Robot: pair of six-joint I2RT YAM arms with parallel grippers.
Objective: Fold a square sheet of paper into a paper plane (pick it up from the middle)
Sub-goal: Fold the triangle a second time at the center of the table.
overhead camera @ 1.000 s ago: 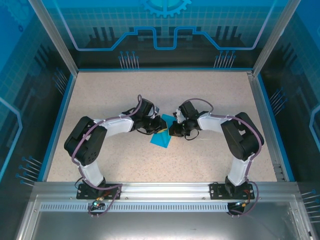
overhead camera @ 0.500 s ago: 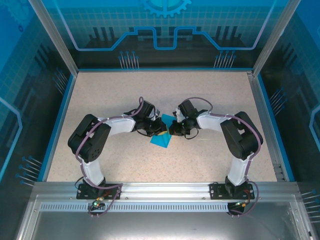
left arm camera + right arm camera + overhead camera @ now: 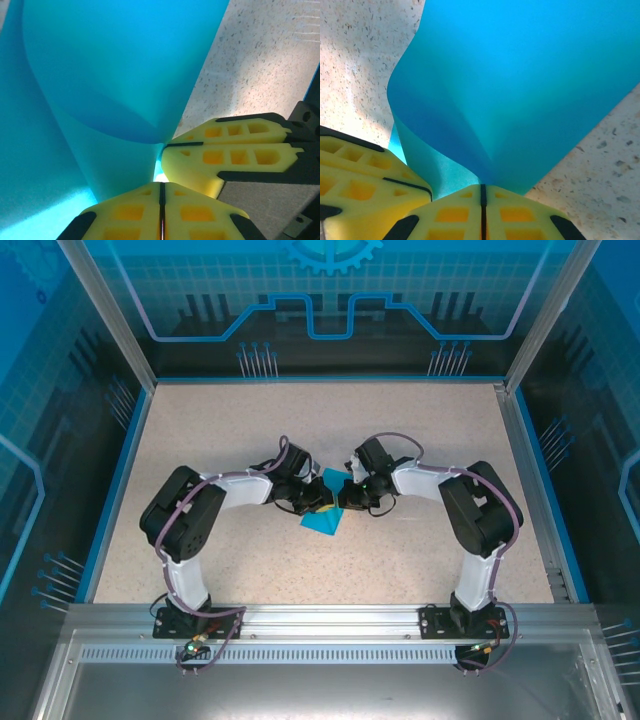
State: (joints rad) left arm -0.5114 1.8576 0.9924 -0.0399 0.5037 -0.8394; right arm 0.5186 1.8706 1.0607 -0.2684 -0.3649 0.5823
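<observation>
Near the middle of the bench (image 3: 400,430) lies the square sheet of paper (image 3: 322,521), its near corner toward the arm bases, with the left arm (image 3: 240,490) at its left and the right arm (image 3: 425,480) at its right, their jaws meeting tip to tip over its middle.

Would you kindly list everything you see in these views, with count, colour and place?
sheet of paper: one, cyan-blue, mid-table, bowed upward
table: one, speckled beige, blue-edged, beneath everything
enclosure walls: three, blue-tinted, left, back, right
rail: one, silver, near edge under arm bases
left arm: one, white and black, reaching to centre
right arm: one, white and black, reaching to centre
left fingers: two, yellow, shut on the paper
right fingers: two, yellow, shut on the paper
</observation>
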